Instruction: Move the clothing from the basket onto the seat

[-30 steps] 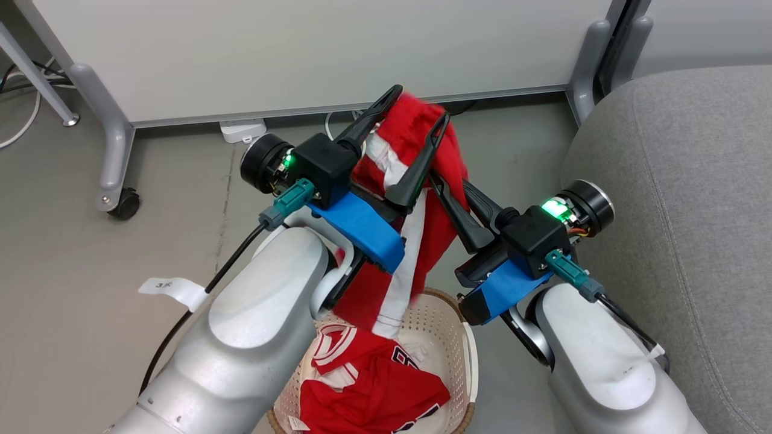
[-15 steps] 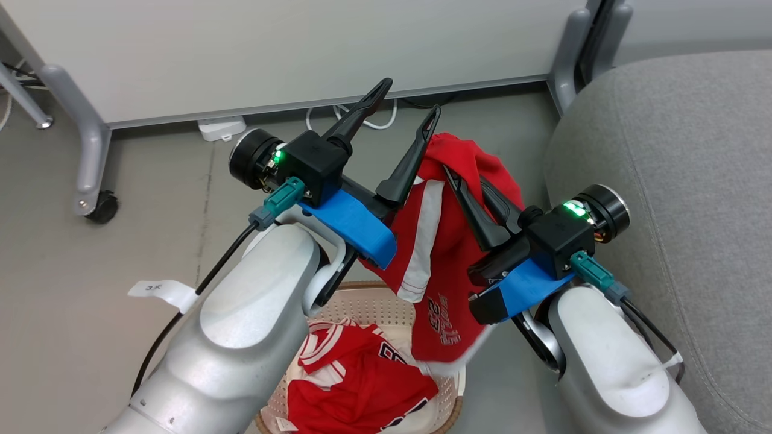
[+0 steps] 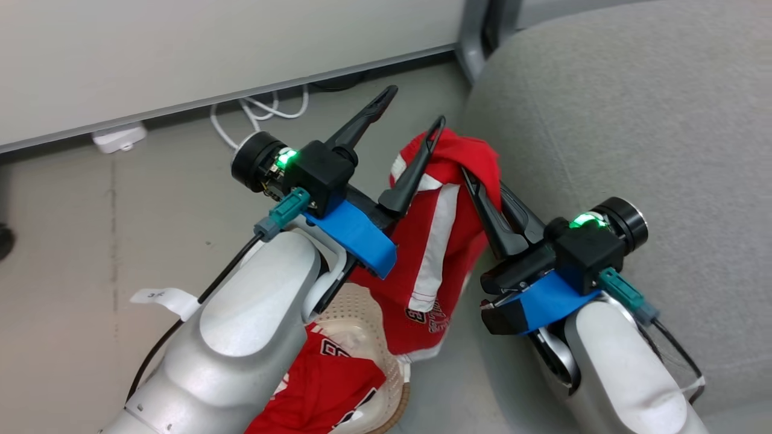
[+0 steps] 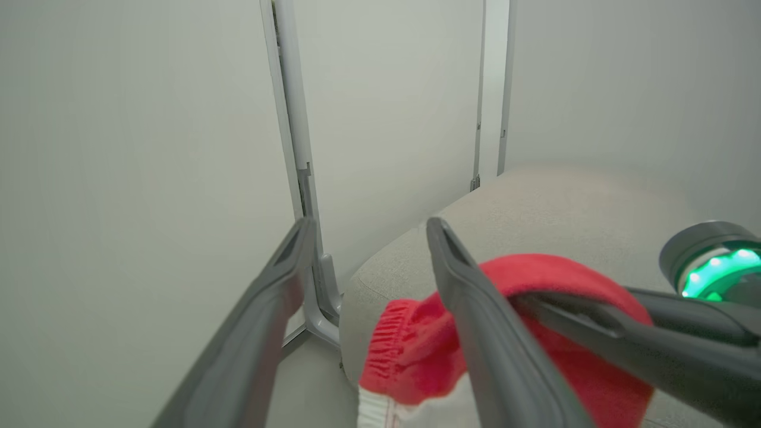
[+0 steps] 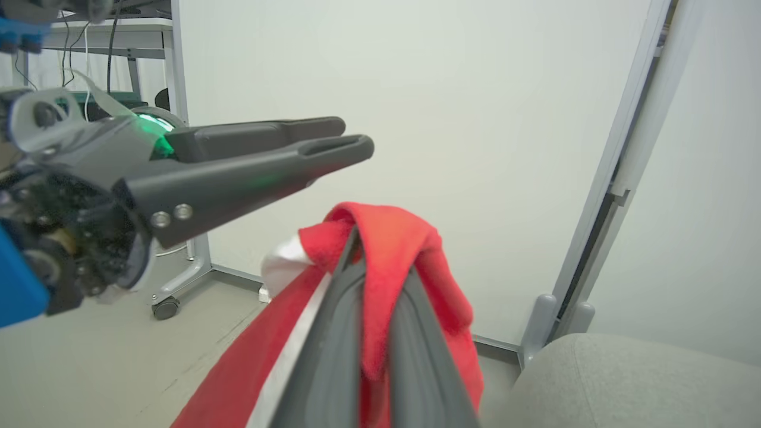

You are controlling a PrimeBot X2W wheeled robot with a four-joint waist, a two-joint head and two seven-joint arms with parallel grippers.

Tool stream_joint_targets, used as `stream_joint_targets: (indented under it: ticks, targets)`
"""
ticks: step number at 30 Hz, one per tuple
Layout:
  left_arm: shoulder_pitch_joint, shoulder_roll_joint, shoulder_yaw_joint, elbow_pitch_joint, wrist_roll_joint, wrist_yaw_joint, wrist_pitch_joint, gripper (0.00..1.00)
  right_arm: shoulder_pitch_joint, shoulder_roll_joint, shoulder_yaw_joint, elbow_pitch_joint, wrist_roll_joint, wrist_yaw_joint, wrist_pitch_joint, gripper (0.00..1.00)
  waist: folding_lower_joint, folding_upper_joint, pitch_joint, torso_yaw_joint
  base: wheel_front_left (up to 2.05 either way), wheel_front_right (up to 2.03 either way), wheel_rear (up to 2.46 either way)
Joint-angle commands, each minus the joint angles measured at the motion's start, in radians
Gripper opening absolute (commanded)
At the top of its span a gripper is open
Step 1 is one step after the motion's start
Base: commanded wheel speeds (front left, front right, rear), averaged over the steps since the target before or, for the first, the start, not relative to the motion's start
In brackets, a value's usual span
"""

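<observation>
Red shorts (image 3: 437,265) with a white stripe hang from my right gripper (image 3: 473,181), which is shut on their waistband. They dangle above the cream basket (image 3: 362,322), close to the seat's (image 3: 603,120) left edge. A second piece of red clothing (image 3: 325,386) lies in the basket. My left gripper (image 3: 414,107) stands open just left of the shorts, nothing between its fingers. In the right wrist view the red cloth (image 5: 392,232) is draped over the shut right gripper (image 5: 380,267). The left wrist view has the open left gripper (image 4: 368,232) beside the shorts (image 4: 416,351).
A pale partition panel (image 3: 211,48) runs along the back, with white cables (image 3: 259,111) and a white power strip (image 3: 117,135) on the floor under it. The partition's grey post (image 3: 473,30) stands by the seat's far corner. A paper tag (image 3: 160,296) hangs on the left arm's cable.
The camera has swung right toward the seat. The shorts, first lying between the open left fingers, now hang from the right gripper alone, carried right beside the seat's edge.
</observation>
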Motion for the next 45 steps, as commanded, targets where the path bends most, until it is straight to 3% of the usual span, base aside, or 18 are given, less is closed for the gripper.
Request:
stream_joint_targets:
  ticks: [1,14,22,33,45]
  targets:
    - [-0.003,0.007,-0.006,-0.001,-0.003,-0.001,-0.003,1.00,0.017,0.001,-0.009,-0.015,0.010,0.000,-0.003,0.00,0.0000,0.0000,0.012,-0.058,0.00,0.00,0.00]
    - [-0.018,0.009,-0.086,0.008,-0.018,-0.001,-0.003,1.00,0.108,0.001,-0.074,-0.084,0.019,0.000,-0.003,0.00,0.0000,0.0000,0.034,-0.214,0.00,0.00,0.00]
    - [-0.027,0.004,-0.121,0.019,-0.031,-0.001,-0.003,1.00,0.150,0.001,-0.100,-0.114,0.028,0.000,-0.003,0.00,0.0000,0.0000,0.036,-0.259,0.00,0.00,0.00]
    - [-0.038,0.013,-0.113,-0.007,-0.028,-0.001,-0.003,1.00,0.088,0.001,-0.174,-0.140,0.054,0.000,-0.003,0.00,0.0000,0.0000,0.068,-0.240,0.00,0.00,0.00]
    - [-0.116,0.059,-0.112,-0.087,0.021,0.004,0.008,1.00,-0.266,0.001,-0.429,-0.214,-0.008,0.000,-0.003,0.00,0.0000,0.0000,0.297,-0.172,0.00,0.00,0.00]
